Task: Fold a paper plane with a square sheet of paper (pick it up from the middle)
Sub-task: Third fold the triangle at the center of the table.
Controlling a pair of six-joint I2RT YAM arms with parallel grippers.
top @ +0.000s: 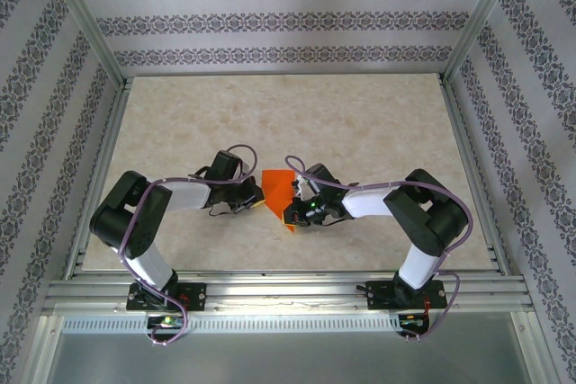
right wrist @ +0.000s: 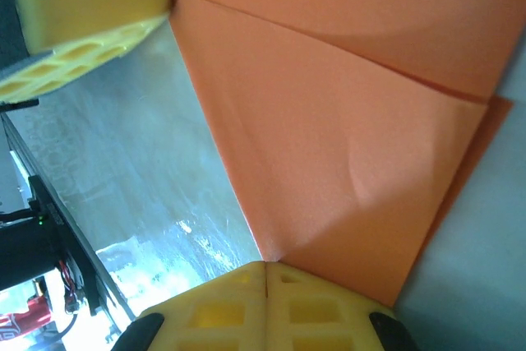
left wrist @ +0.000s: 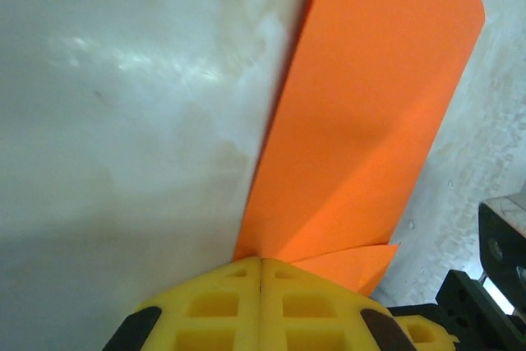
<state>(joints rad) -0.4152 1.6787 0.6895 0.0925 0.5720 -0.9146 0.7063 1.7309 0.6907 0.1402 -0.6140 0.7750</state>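
1. Table point(top: 360, 114): a beige marbled surface bordered by aluminium rails, with patterned walls around it.
2. Left arm point(top: 144, 213): rises from its base at the near edge and reaches rightward toward the table's middle.
3. Right arm point(top: 423, 213): rises from its base at the near edge and reaches leftward, so the two wrists face each other.
4. Orange sheet of paper point(top: 277, 184): located between the two grippers, in the near half of the table. It is partly folded. The left wrist view shows one long flap point(left wrist: 370, 121) with a smaller pointed layer beneath it. The right wrist view shows a diagonal crease across the sheet point(right wrist: 329, 121). Whether the sheet rests on the table cannot be determined.
5. Left gripper point(top: 255, 197): its yellow fingers are pressed together point(left wrist: 261, 262), clamping the sheet's left side.
6. Right gripper point(top: 290, 213): its yellow fingers are likewise pressed together point(right wrist: 265, 267), clamping the sheet's edge near its pointed near end.
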